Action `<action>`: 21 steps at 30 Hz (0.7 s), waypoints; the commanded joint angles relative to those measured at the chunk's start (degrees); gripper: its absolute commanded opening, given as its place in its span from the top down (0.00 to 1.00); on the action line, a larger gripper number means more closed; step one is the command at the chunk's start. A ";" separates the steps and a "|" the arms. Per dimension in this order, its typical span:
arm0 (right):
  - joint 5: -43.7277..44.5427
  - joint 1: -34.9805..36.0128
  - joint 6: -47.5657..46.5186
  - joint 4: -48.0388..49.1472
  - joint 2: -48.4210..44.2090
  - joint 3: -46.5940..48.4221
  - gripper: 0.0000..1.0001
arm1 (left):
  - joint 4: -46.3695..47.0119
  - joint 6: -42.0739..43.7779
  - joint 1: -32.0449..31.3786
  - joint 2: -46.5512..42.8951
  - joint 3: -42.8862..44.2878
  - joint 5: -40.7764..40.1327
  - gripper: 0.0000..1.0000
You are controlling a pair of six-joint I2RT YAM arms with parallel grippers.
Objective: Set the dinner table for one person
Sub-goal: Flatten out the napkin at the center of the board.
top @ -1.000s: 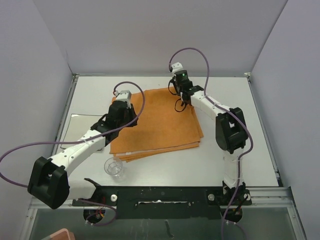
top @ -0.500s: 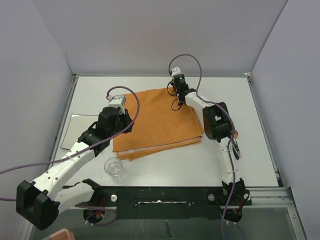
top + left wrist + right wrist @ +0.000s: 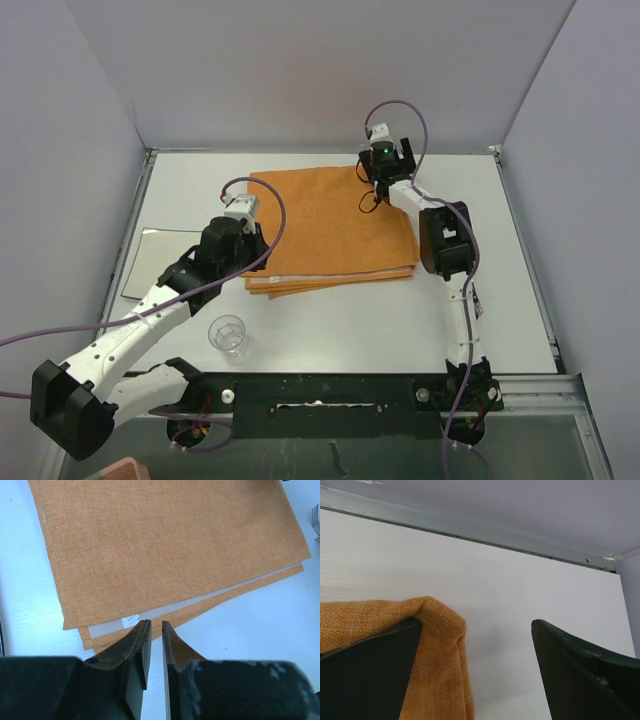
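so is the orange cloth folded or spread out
Folded: the orange cloth shows several stacked layers along its near edge.

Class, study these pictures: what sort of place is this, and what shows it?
Probably a robot test cell, not a home: plain grey walls box in the dinner table, and the left arm and right arm are bolted to its near edge.

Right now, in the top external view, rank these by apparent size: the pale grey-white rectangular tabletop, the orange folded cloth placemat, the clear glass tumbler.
1. Pale grey-white rectangular tabletop, by far the largest.
2. Orange folded cloth placemat.
3. Clear glass tumbler, clearly smallest.
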 commanded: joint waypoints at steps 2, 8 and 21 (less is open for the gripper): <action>1.73 0.50 -2.19 11.11 -6.35 -5.64 0.02 | 0.90 0.99 -0.52 -0.43 0.34 0.06 0.86; 1.63 3.87 0.97 13.91 -19.16 -17.69 0.02 | 2.15 0.49 -0.33 0.86 0.40 -0.79 0.86; -3.80 9.77 20.25 -5.11 -49.43 -44.98 1.00 | 11.40 -1.51 2.86 20.12 8.84 0.69 1.00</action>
